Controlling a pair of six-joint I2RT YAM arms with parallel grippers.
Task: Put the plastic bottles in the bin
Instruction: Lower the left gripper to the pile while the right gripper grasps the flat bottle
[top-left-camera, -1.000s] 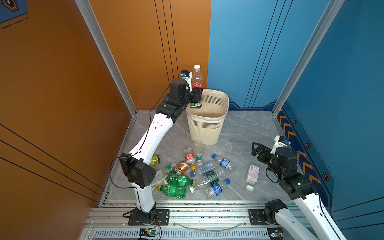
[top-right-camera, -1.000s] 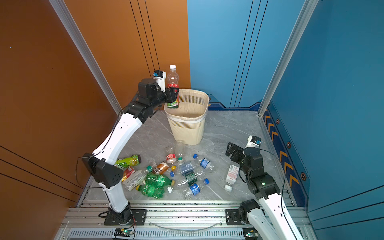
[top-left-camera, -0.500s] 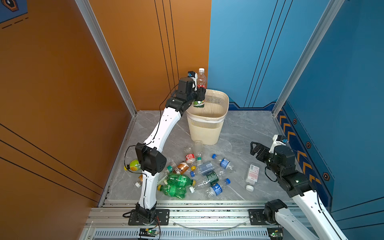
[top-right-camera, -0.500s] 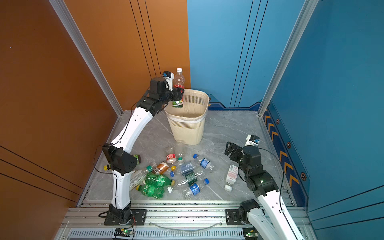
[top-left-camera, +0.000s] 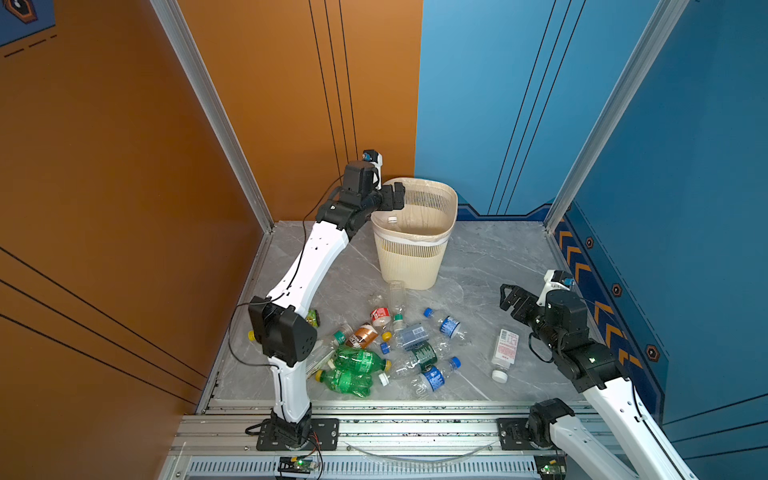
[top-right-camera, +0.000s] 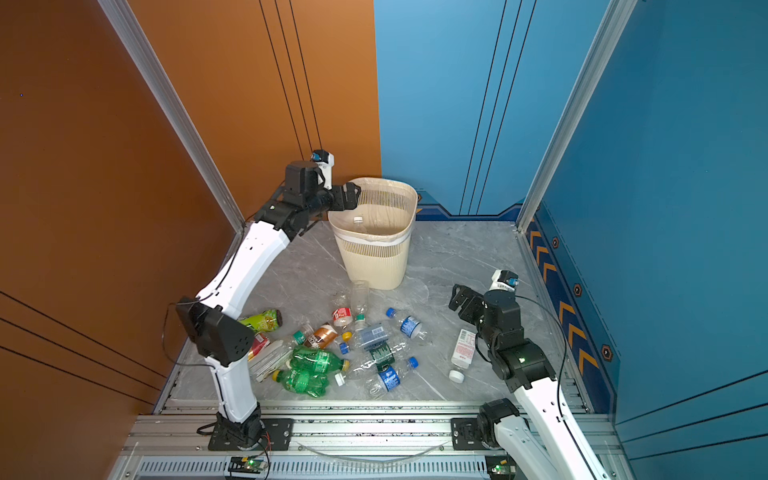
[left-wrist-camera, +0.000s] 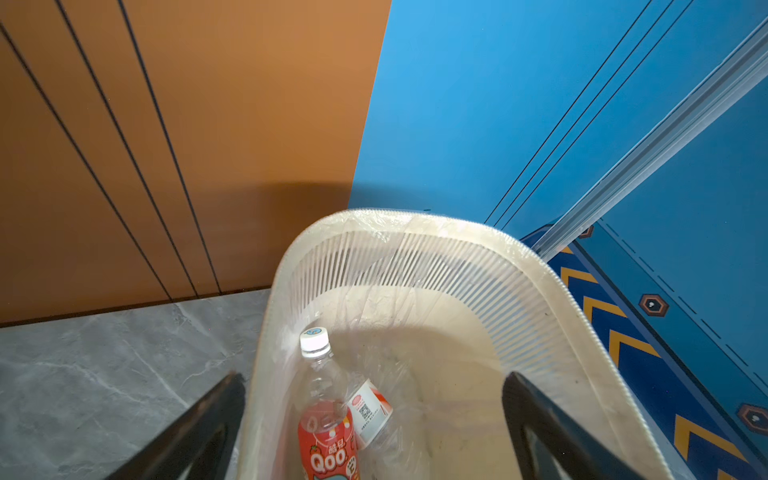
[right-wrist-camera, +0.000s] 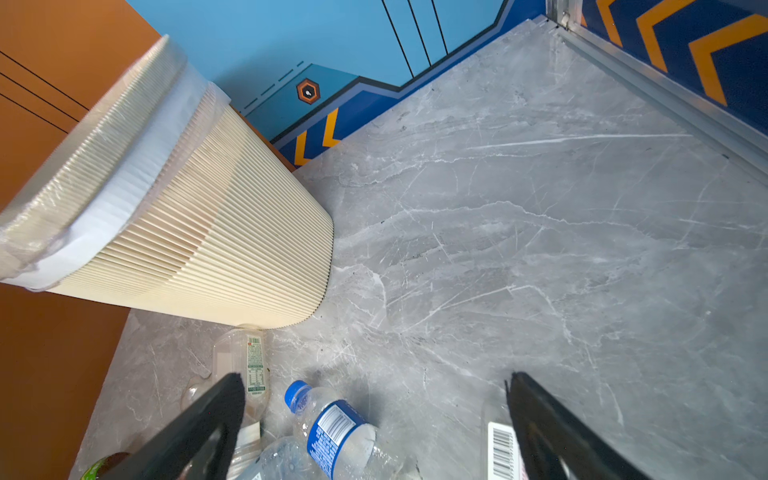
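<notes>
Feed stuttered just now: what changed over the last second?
The left gripper carried the red-labelled bottle over the bin, opened and let it go; it now lies inside. The right gripper stayed open and hovering, and the bottles on the floor did not move.

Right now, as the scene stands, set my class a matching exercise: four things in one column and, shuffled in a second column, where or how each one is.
Column A
1. Qoo bottle
2. left hand
3. right hand
4. two green bottles

Column B
a. open, over the floor, apart from the bin
b. lying side by side on the floor
c. inside the bin
d. open, above the bin's rim

Pairs: 1-c, 2-d, 3-a, 4-b
</notes>
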